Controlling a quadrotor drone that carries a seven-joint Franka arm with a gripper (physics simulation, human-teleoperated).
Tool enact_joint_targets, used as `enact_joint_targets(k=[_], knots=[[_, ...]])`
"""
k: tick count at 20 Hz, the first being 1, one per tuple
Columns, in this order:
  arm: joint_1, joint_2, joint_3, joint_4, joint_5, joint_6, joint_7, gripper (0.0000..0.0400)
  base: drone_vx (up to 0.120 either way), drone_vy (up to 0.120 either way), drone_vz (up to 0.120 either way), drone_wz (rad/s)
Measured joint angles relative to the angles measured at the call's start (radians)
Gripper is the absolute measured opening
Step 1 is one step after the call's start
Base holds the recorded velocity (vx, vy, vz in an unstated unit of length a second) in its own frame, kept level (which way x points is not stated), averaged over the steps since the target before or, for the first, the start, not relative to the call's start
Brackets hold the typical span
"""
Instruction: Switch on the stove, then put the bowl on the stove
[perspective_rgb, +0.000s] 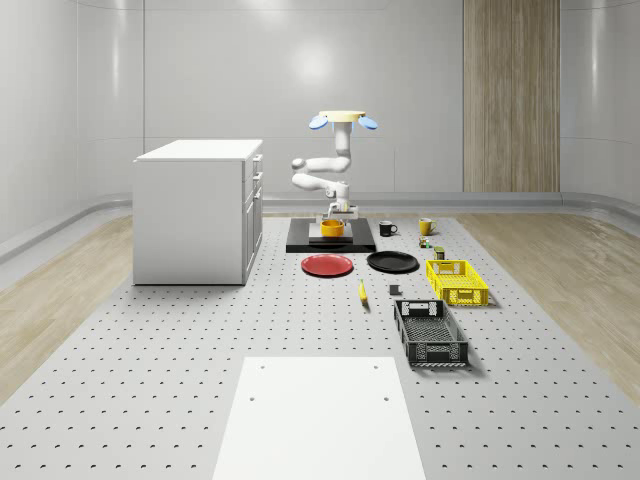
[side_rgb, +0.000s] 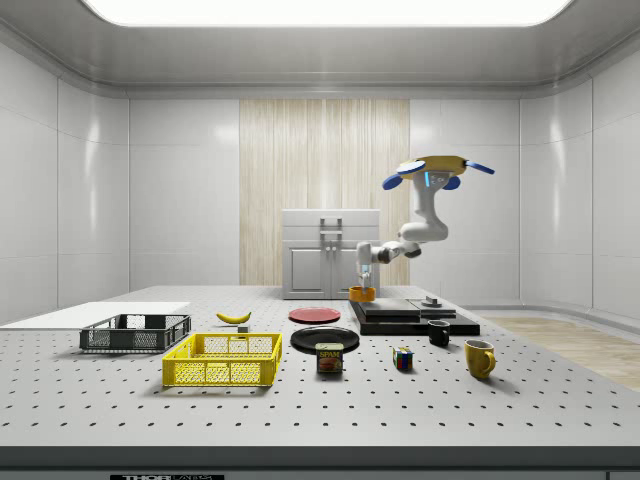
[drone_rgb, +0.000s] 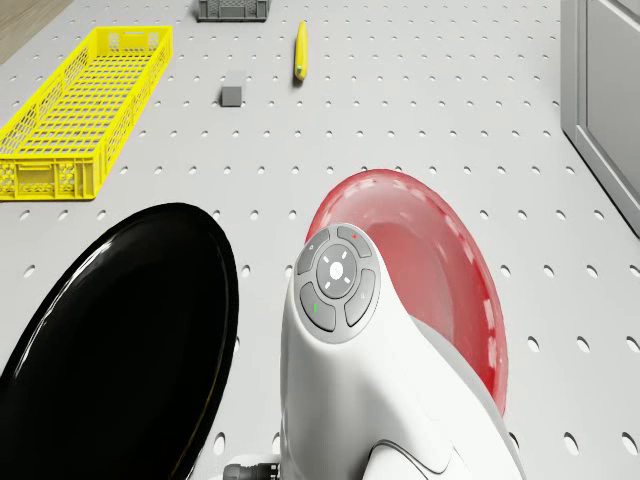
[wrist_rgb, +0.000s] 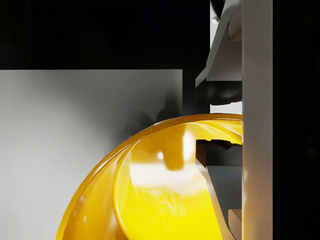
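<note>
The drone (perspective_rgb: 341, 118) hovers over the stove (perspective_rgb: 331, 240). The pincer (wrist_rgb: 225, 150) grips the bowl (perspective_rgb: 332, 228) rim at 3 o'clock, low above the stove. Lower vertically, keep level, release after contact.

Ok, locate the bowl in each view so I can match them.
Whole-scene view: the bowl is over the stove, under the arm.
Side view: the bowl is at the stove's left end.
Wrist view: the bowl is close up, against the stove's grey plate.
Shared landmark: the stove.
</note>
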Motion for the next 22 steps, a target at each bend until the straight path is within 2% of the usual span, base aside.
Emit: enact_joint_targets(k=[15, 21, 22], knots=[[0.000, -0.001, 0.000, 0.000, 0.000, 0.001, 0.000, 0.0100, -0.120, 0.000, 0.000, 0.000], [-0.001, -0.001, 0.000, 0.000, 0.001, 0.001, 0.000, 0.0100, -0.007, 0.000, 0.000, 0.000], [-0.001, -0.001, 0.000, 0.000, 0.001, 0.001, 0.001, 0.0124, 0.000, 0.000, 0.000, 0.000]])
